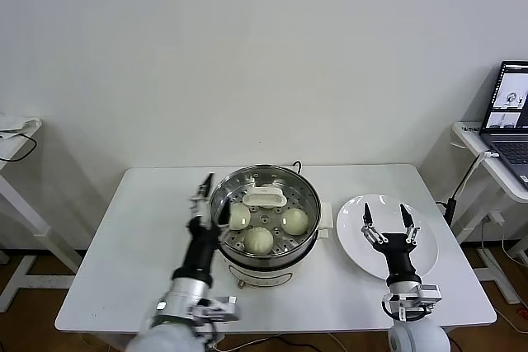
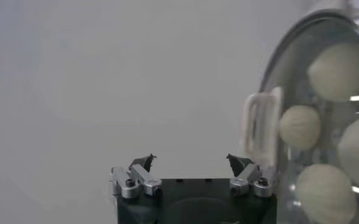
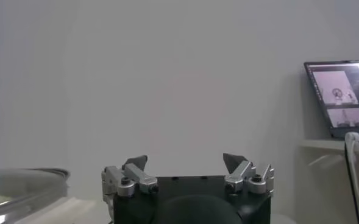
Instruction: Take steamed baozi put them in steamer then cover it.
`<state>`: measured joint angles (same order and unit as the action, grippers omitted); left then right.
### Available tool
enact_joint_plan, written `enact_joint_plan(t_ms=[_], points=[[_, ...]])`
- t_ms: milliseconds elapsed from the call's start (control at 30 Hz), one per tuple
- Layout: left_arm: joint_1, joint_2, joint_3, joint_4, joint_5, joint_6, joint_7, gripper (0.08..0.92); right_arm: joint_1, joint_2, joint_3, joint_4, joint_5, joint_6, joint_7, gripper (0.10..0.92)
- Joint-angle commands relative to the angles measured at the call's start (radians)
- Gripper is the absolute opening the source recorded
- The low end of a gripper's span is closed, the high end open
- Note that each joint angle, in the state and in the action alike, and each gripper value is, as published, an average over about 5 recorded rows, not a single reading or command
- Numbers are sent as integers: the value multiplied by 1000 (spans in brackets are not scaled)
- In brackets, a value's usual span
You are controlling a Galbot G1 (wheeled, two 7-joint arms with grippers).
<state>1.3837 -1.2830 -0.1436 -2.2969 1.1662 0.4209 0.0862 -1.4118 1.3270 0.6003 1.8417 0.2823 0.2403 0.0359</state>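
Observation:
The steamer (image 1: 266, 265) stands mid-table with the glass cover (image 1: 304, 197) resting on it, white handle (image 1: 265, 197) up. Through the glass I see four baozi (image 1: 239, 217), (image 1: 259, 240), (image 1: 294, 221). In the left wrist view the cover's handle (image 2: 261, 126) and several baozi (image 2: 300, 126) show under the glass. My left gripper (image 1: 210, 202) (image 2: 191, 161) hangs open just left of the steamer's rim, holding nothing. Over the white plate (image 1: 351, 249), my right gripper (image 1: 385, 216) (image 3: 185, 161) stands open and empty.
The white table (image 1: 124, 253) has bare surface left of the steamer. A side desk with a laptop (image 1: 513, 117) (image 3: 341, 97) stands at the far right, and another stand (image 1: 16, 142) at the far left. A cable runs behind the steamer.

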Motion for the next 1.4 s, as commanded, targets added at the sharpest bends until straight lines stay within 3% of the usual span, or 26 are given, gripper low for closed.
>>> enact_joint_plan(t_ms=[33,300,1400], points=[[204,-84,-511,29,-876,-369,-158,823,-12,-6,18,99,13,-121,-2,823],[233,-145,-527,106,-935,-454,-153,823,-23,-11,33,126,34,-127,0,823],[233,-142,-490,130,-964,-487,-139,823,-72,6,58,174,27,-136,7,823]])
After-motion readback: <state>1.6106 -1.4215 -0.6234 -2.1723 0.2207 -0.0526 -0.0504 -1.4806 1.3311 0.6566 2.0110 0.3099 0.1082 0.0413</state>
